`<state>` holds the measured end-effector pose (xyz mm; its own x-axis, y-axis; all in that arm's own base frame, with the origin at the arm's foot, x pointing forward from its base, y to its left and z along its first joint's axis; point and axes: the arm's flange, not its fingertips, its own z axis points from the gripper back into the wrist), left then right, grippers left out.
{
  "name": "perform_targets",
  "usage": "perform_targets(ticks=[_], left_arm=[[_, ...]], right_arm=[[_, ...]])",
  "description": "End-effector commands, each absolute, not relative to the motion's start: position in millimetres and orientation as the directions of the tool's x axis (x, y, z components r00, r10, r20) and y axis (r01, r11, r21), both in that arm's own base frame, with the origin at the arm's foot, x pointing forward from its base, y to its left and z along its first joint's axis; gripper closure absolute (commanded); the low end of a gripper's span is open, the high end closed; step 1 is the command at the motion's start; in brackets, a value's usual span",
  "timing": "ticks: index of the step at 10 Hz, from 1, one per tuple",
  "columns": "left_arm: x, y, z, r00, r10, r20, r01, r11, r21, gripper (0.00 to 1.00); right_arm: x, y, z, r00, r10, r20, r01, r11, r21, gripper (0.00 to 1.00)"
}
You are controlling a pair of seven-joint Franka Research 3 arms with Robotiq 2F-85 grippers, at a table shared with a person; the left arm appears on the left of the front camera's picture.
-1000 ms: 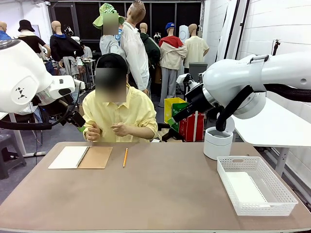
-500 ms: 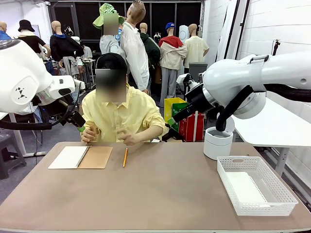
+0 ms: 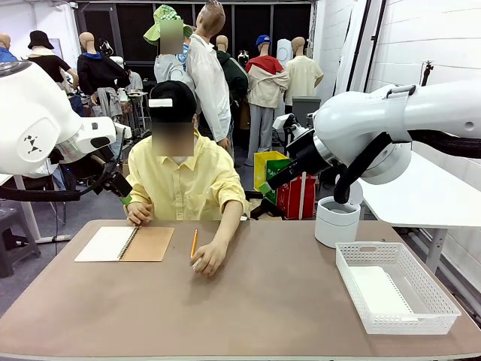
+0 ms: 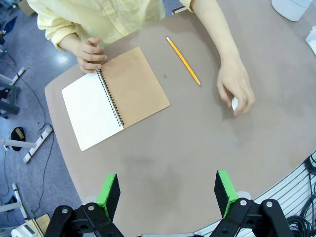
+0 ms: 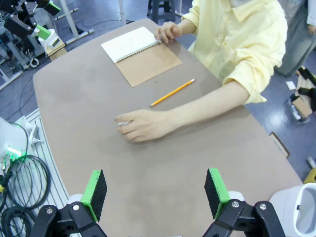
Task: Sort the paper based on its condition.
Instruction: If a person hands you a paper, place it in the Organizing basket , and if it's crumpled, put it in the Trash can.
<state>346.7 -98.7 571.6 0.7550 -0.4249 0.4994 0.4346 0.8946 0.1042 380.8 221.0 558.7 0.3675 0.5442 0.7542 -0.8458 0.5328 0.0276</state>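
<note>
The person's hand (image 4: pixel 237 91) curls over a small white scrap (image 4: pixel 234 103), perhaps crumpled paper: light, soft, best pinched beside the fingers

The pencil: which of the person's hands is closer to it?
The person's left hand. It rests on the table beside the tip end of the pencil. The right hand is farther off, at the notebook's top edge.

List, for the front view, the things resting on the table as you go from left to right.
Open spiral notebook → pencil → person's hand pressed on the table → white round bin → white basket holding paper.
</note>
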Motion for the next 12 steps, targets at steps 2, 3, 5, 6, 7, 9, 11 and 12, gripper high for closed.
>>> perform_targets(ticks=[2,3,5,6,7,9,11,12], left_arm=[[346.9,-97.3,571.9,0.754,-0.427,0.499,0.434,0.894,0.108,0.0],[346.9,-97.3,571.9,0.754,-0.427,0.499,0.434,0.894,0.108,0.0],[346.9,-97.3,571.9,0.754,-0.427,0.499,0.434,0.894,0.108,0.0],[346.9,-97.3,571.9,0.754,-0.427,0.499,0.434,0.894,0.108,0.0],[346.9,-97.3,571.9,0.754,-0.427,0.499,0.434,0.894,0.108,0.0],[346.9,-97.3,571.9,0.754,-0.427,0.499,0.434,0.894,0.108,0.0],[346.9,-97.3,571.9,0.754,-0.427,0.499,0.434,0.894,0.108,0.0],[346.9,-97.3,571.9,0.754,-0.427,0.499,0.434,0.894,0.108,0.0]], right_arm=[[380.4,221.6,558.9,0.373,0.544,0.752,-0.843,0.537,0.029,0.0],[380.4,221.6,558.9,0.373,0.544,0.752,-0.843,0.537,0.029,0.0],[380.4,221.6,558.9,0.373,0.544,0.752,-0.843,0.537,0.029,0.0],[380.4,221.6,558.9,0.373,0.544,0.752,-0.843,0.537,0.029,0.0],[380.4,221.6,558.9,0.373,0.544,0.752,-0.843,0.537,0.029,0.0],[383.3,233.0,558.2,0.351,0.58,0.735,-0.863,0.505,0.013,0.0],[390.3,258.8,557.1,0.31,0.644,0.699,-0.891,0.453,-0.022,0.0],[395.2,272.4,554.3,0.293,0.678,0.675,-0.902,0.43,-0.041,0.0]])
